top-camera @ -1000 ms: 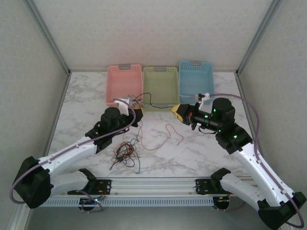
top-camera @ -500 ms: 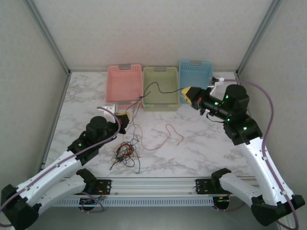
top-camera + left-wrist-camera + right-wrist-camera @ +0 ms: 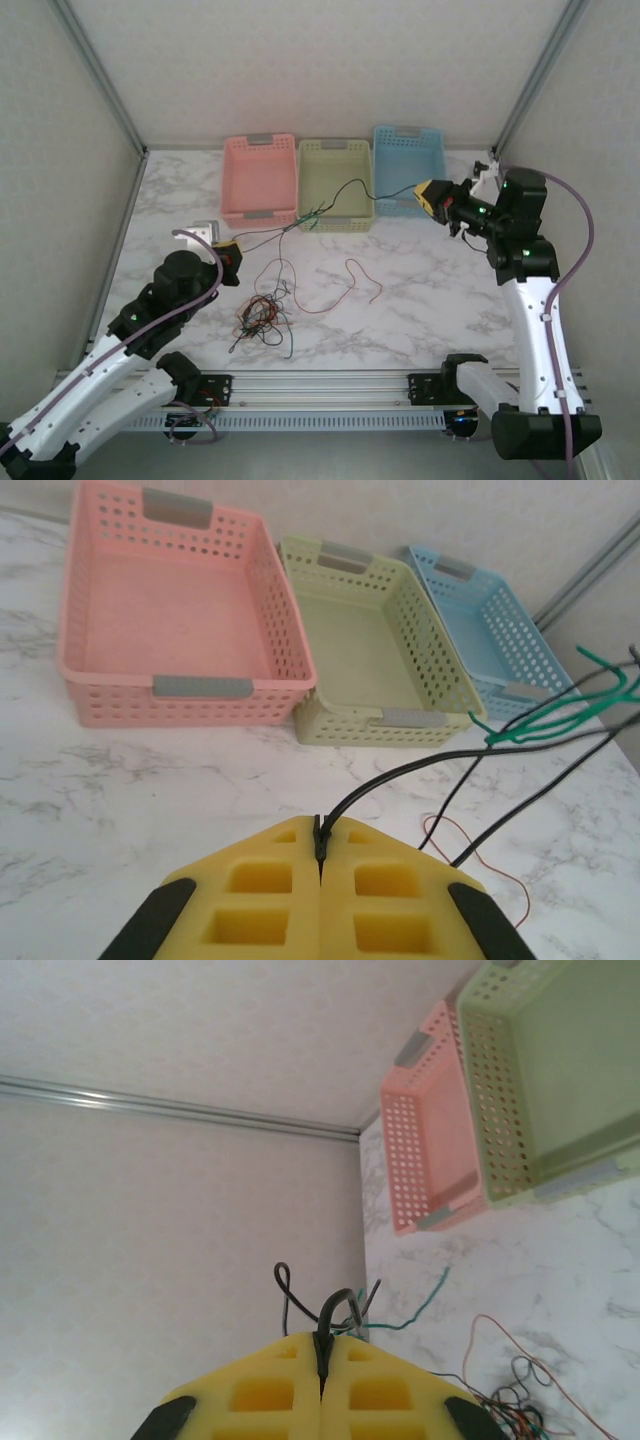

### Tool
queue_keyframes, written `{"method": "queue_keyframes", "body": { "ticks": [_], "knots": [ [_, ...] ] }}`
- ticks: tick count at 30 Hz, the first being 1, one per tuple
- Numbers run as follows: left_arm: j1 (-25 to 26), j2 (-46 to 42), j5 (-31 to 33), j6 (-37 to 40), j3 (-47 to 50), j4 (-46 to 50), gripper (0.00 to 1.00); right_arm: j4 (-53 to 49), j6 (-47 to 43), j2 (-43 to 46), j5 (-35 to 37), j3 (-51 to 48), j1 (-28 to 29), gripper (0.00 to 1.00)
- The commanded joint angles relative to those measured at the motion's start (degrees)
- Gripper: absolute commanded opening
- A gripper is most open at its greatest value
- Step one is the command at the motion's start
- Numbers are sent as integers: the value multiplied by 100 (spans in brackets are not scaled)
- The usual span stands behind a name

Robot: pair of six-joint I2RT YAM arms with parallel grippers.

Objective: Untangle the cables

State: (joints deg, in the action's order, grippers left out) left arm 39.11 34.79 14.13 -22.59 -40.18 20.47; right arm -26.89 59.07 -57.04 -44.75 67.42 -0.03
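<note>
A black cable (image 3: 335, 200) stretches above the table between my two grippers, with a green cable (image 3: 312, 214) snagged on it near the green basket. My left gripper (image 3: 232, 262) is shut on one end of the black cable (image 3: 400, 775), which leaves between the yellow pads at the left gripper (image 3: 322, 825). The green cable (image 3: 560, 715) hangs at the right of that view. My right gripper (image 3: 432, 195) is raised at the right and shut on the other end. The black cable (image 3: 335, 1310) loops out of the right gripper (image 3: 322, 1335). A clump of cables (image 3: 260, 318) and a red strand (image 3: 352, 282) lie on the table.
Three baskets stand in a row at the back: pink (image 3: 260, 180), green (image 3: 336, 180) and blue (image 3: 408, 165). Frame posts and side walls close in the marble table (image 3: 440, 300). The arms' rail runs along the near edge.
Both grippers have pulled apart: the left drew back toward the near left, the right swung right and up. The black cable between them has stretched out, away from the clump.
</note>
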Motion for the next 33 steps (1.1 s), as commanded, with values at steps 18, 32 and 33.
{"method": "queue_keyframes", "body": {
  "ticks": [18,32,33],
  "knots": [
    [-70,-607,888,-434,-446,1843,0,-8,-291,196,-330,-570,-436,0],
    [-70,-521,1652,-647,-594,2400,0,448,747,-511,-519,1989,-436,0],
    [-70,-488,1667,-670,-589,2417,0,551,890,-576,-557,2143,-436,0]
  ]
}}
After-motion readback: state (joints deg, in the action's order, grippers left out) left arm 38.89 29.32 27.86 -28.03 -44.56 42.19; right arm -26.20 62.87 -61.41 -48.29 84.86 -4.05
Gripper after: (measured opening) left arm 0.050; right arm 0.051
